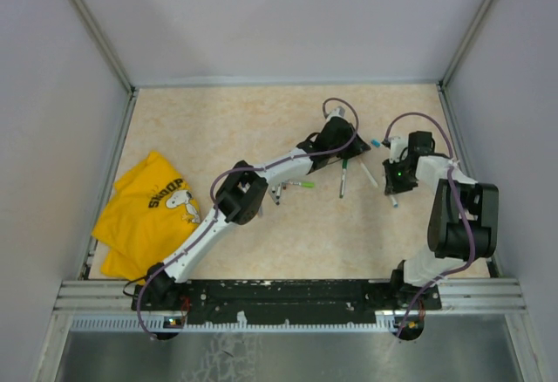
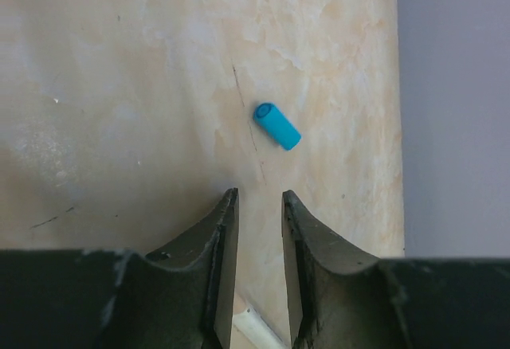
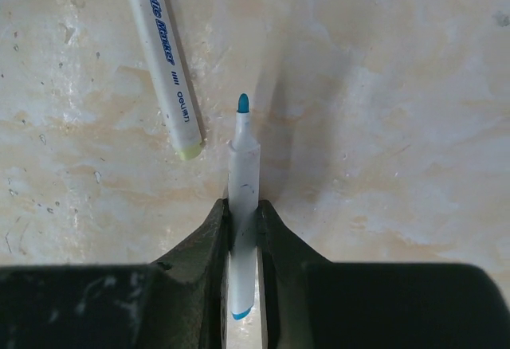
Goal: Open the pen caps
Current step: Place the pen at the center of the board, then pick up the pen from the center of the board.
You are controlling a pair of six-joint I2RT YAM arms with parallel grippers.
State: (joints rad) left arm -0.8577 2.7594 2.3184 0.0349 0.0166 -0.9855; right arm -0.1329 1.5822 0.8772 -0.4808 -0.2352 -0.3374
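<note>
The left gripper [image 2: 259,198] stands partly open. Its dark, matt, wedge-shaped jaws are parted by a narrow gap with nothing between the tips. Low in that gap, back toward the wrist, a white sliver [image 2: 253,327] pokes out. It is cut off by the frame and too little of it shows to name.

Just beyond the fingertips and slightly to their right lies the blue cap [image 2: 276,126]. It is a short, smooth plastic cylinder resting on its side, with its hollow mouth turned up and to the left. The cap lies apart from both jaws on the mottled beige tabletop [image 2: 119,86], which is scuffed with thin dark scratches. A plain grey wall [image 2: 454,86] rises beyond the table's edge.

The right gripper [image 3: 243,205] is clamped on a blue marker [image 3: 243,166]. The marker has a slim white barrel with its bare blue nib pointing out past the fingertips, and its blue rear end shows between the jaws. Ahead and to the left of the fingertips lies a second marker [image 3: 163,54], printed "Acrylic Marker". Its pale yellow-green end is nearest, and its far end is cut off.

From overhead, loose markers [image 1: 344,177] lie behind the left gripper, too small to tell whether they are capped. A crumpled yellow cloth [image 1: 144,216] lies far off to the left.
</note>
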